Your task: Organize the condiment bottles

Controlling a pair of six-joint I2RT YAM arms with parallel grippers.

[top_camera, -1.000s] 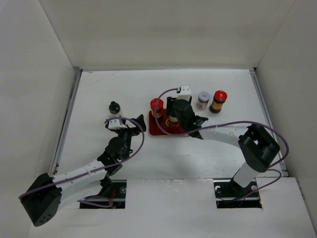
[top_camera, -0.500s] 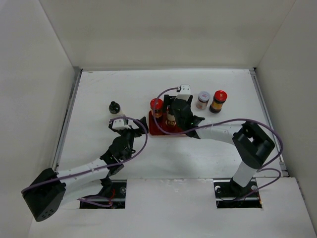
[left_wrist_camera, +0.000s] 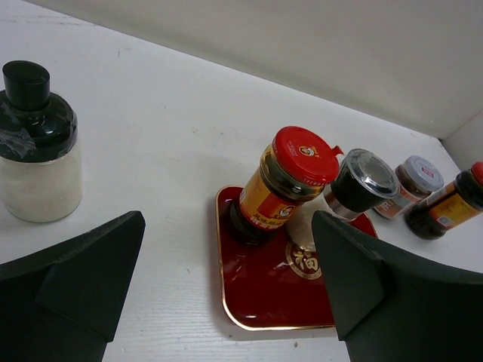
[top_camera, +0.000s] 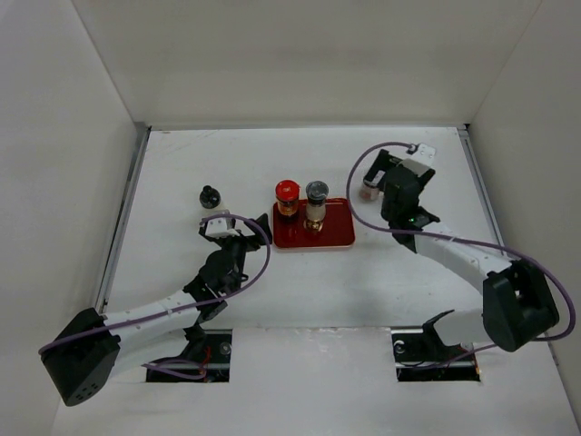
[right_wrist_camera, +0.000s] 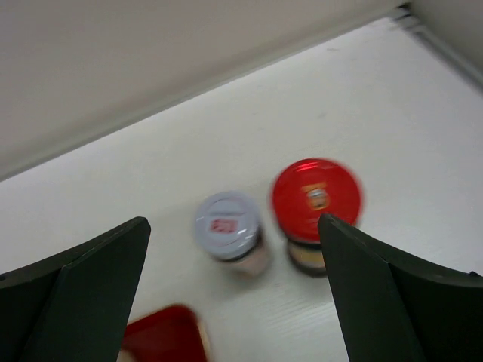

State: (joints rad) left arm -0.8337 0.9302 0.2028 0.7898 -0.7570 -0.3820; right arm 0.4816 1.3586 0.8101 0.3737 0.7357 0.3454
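Top camera overhead, wide; wrist cameras close, angled down; all three share red tray (top_camera: 340, 232).

Top view: right arm's black wrist (top_camera: 404, 189) covers the jars right of the flat red rectangular tray (top_camera: 338, 238); only a sliver of the clear jar with white-silver cap (top_camera: 368, 189) shows
Right wrist view: all blurred, cap lettering unreadable, tray corner cut by the bottom edge
Left wrist view: dark jar with red cap (left_wrist_camera: 451, 205), farthest right of the tray, cut by the frame edge

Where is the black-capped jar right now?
The black-capped jar stands alone in the top view's left half, left of the red tray and apart from it.
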